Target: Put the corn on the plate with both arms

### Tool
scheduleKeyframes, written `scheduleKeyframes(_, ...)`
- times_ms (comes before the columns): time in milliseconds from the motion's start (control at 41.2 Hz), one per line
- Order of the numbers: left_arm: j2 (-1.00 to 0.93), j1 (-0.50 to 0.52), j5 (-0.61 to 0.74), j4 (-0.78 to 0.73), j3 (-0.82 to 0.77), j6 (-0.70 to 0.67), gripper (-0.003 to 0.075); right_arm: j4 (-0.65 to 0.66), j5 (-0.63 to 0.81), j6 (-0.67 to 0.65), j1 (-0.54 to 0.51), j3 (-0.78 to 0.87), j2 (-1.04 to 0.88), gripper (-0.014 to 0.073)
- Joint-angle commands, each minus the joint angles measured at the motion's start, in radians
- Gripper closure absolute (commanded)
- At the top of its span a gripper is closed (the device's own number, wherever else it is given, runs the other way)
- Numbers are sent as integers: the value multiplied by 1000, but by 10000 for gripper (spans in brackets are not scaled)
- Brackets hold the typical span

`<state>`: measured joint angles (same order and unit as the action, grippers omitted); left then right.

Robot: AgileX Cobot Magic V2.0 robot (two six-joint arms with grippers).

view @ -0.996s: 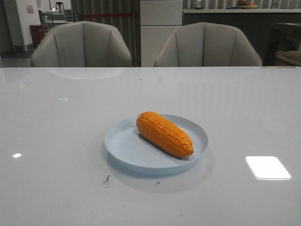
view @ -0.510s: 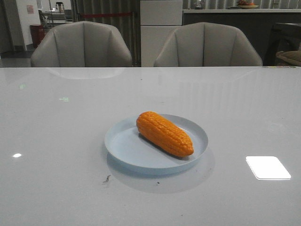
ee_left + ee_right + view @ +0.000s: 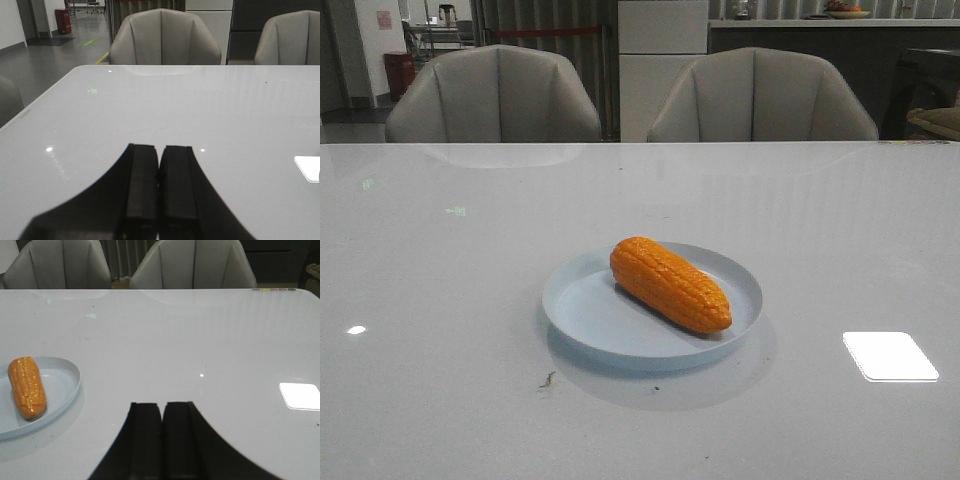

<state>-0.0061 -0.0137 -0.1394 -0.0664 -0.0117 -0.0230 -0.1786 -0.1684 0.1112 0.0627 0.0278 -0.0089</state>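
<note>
Orange-yellow against pale blue: the corn (image 3: 671,284) lies on its side inside the plate (image 3: 582,322), its blunt end toward ten o'clock and its tapered tip toward four o'clock, resting on the dish floor with the tip close to the rim. The plate sits flat on the glossy white table (image 3: 440,250), about the middle of the front view. Lying diagonally across the dish, the cob has its weight well inside the rim (a round cob would otherwise roll), so it looks settled.

Neither arm shows in the front view. In the left wrist view the left gripper (image 3: 159,190) has its two black fingers pressed together with nothing between them, aimed across bare tabletop toward the grey chairs (image 3: 165,37) at twelve o'clock. The right gripper (image 3: 162,440) is likewise closed and empty; from its camera the plate and corn lie at about nine o'clock, well apart from the fingers.

Both tools sit back from the dish, which I judge fits a finished placement: the corn is already on the plate.
</note>
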Motion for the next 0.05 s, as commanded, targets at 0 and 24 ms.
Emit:
scheduleKeyframes(0, -20, -1, 81, 8, -36, -1, 627, -3, 86, 3, -1, -22, -22, 536)
scheduleKeyframes(24, -20, -1, 81, 8, -36, -1, 627, -3, 86, 3, -1, -22, -22, 536)
